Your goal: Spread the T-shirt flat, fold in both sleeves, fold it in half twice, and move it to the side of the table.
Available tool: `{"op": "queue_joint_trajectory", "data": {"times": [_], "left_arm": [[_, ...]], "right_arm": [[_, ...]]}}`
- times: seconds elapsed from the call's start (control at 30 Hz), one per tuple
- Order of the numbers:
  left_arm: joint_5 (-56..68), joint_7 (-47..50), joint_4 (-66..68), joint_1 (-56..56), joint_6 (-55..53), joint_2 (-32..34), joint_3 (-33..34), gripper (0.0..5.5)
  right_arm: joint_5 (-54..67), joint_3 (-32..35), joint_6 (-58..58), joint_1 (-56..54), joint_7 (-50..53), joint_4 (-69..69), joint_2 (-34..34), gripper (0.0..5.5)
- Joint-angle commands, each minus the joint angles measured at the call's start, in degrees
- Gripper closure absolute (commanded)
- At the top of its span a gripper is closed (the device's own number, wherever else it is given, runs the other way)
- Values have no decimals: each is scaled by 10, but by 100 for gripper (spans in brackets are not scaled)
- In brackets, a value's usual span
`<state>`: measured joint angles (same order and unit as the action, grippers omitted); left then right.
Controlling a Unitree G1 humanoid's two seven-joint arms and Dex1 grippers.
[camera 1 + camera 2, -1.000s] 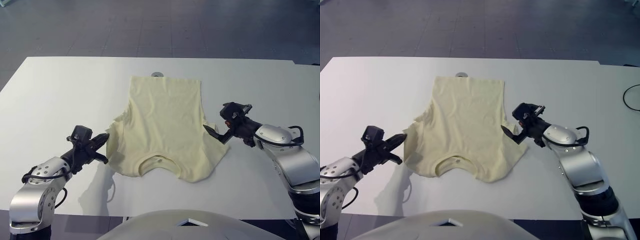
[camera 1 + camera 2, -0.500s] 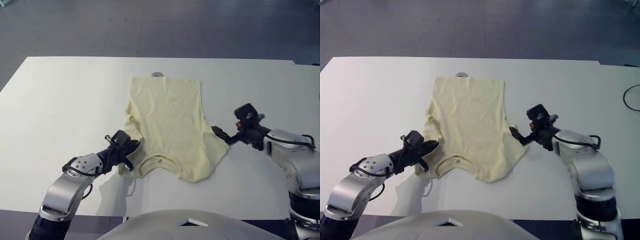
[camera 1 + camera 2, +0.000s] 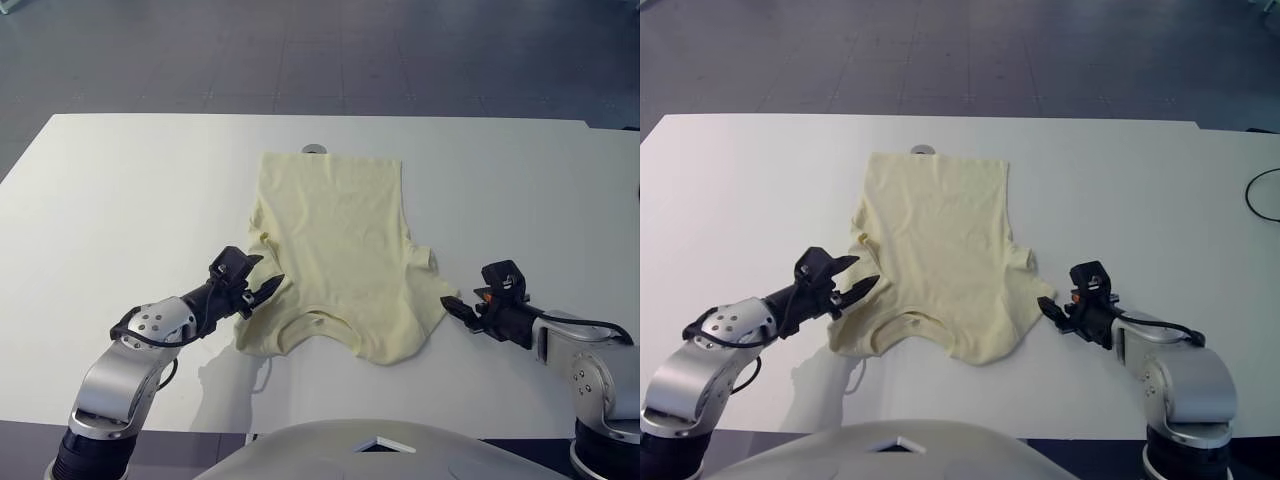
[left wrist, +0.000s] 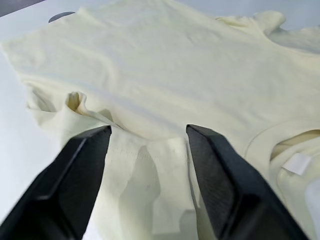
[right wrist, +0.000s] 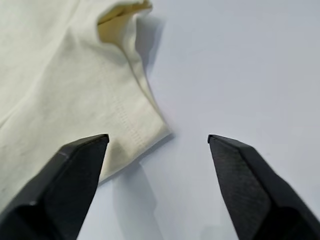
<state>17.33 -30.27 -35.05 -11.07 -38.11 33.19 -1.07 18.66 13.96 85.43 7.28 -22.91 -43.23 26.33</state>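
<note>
While held open and empty, the left claw (image 3: 266,289) and right claw (image 3: 448,306) are each faced by a T-shirt (image 3: 335,235) sleeve just ahead.

Dark disc (image 3: 314,149) partly under T-shirt (image 3: 335,240)

Matt cloth T-shirt (image 3: 335,250); smooth, perhaps laminate table (image 3: 120,190).
</note>
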Motion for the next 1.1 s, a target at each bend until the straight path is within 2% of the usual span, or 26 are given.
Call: {"op": "queue_joint_trajectory", "data": {"times": [0.03, 0.2, 0.37, 0.57, 0.73, 1.03, 1.1], "left_arm": [[0, 1, 10, 11, 5, 1, 11, 187], [0, -2, 16, 12, 10, 7, 25, 105], [-1, -10, 27, 9, 18, 15, 46, 14], [-3, -14, 35, 11, 24, 19, 52, 10], [-5, -16, 38, 13, 26, 21, 54, 10], [-15, -25, 50, 29, 29, 31, 34, 10], [-20, -31, 53, 29, 32, 39, 33, 10]], "right_arm": [[8, 1, 18, -10, 12, 4, -25, 264], [18, 38, 49, -32, 18, 19, -70, 344], [30, 56, 69, -58, 14, 1, -68, 434], [69, 46, 70, -69, 16, -31, -80, 544], [118, 34, 71, -87, 25, -46, -92, 548], [193, -68, 71, -129, 89, 0, -145, 548], [195, -72, 71, -142, 104, 14, -152, 513]]}}
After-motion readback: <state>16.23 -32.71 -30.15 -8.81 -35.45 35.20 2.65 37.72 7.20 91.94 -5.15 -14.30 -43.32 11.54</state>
